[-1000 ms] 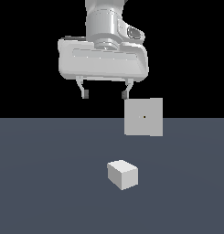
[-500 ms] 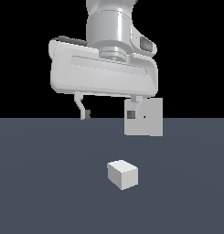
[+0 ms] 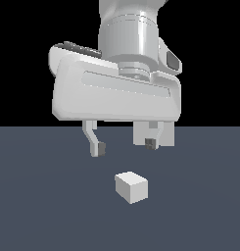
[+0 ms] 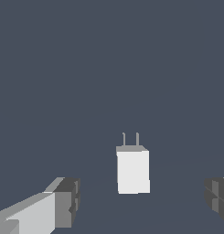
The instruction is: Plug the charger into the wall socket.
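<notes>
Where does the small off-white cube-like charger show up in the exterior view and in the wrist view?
Exterior view: small off-white cube-like charger lies on the dark grey floor, below the open gripper.
Wrist view: charger sits between the fingertips, two prongs pointing away.
Shared landmark: the dark-padded fingertips flanking it.

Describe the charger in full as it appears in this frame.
The charger is a small, plain off-white block with a matte, plastic-like look. The wrist view shows two thin grey prongs sticking out of one end face. It lies on the dark grey floor, prongs level with the floor. Nothing touches it except the floor. The open gripper hangs above it, fingers well apart, not yet around it. In the exterior view it sits below and slightly forward of the fingertips.
</notes>
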